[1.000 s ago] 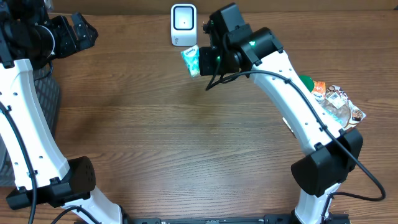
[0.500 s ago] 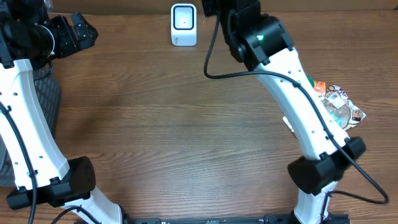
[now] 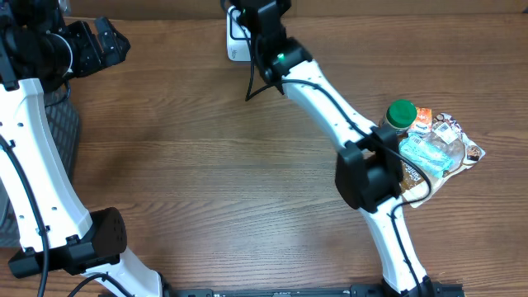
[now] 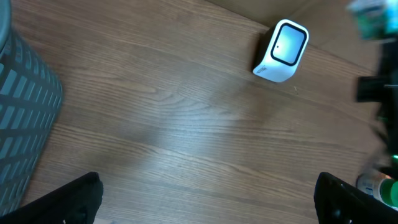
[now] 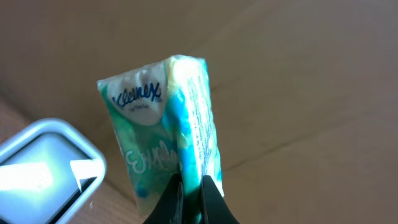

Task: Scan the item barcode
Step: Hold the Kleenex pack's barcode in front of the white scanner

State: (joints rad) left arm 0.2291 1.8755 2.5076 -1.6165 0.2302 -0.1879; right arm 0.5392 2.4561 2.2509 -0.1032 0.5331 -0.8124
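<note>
A green and white Kleenex tissue packet (image 5: pixel 163 118) stands upright between my right gripper's (image 5: pixel 189 199) fingertips, which are shut on its lower edge. The white barcode scanner (image 5: pixel 43 168) shows just below and left of the packet. From overhead, the right arm reaches to the table's far edge and its gripper (image 3: pixel 252 10) covers part of the scanner (image 3: pixel 234 48); the packet is hidden there. In the left wrist view the scanner (image 4: pixel 282 51) stands upright, and the packet (image 4: pixel 373 17) is a blur at the top right. My left gripper (image 4: pixel 205 208) hangs open and empty, far left (image 3: pixel 97 43).
A pile of packaged goods (image 3: pixel 441 142) with a green-capped bottle (image 3: pixel 402 112) lies at the right edge. A grey mesh basket (image 3: pixel 64 124) stands at the left, also in the left wrist view (image 4: pixel 25 118). A cardboard wall runs behind the table.
My right arm has swung left and toward the back, carrying the packet from right of the scanner to over it, uncovering the pile at the right. The left arm has not moved.
</note>
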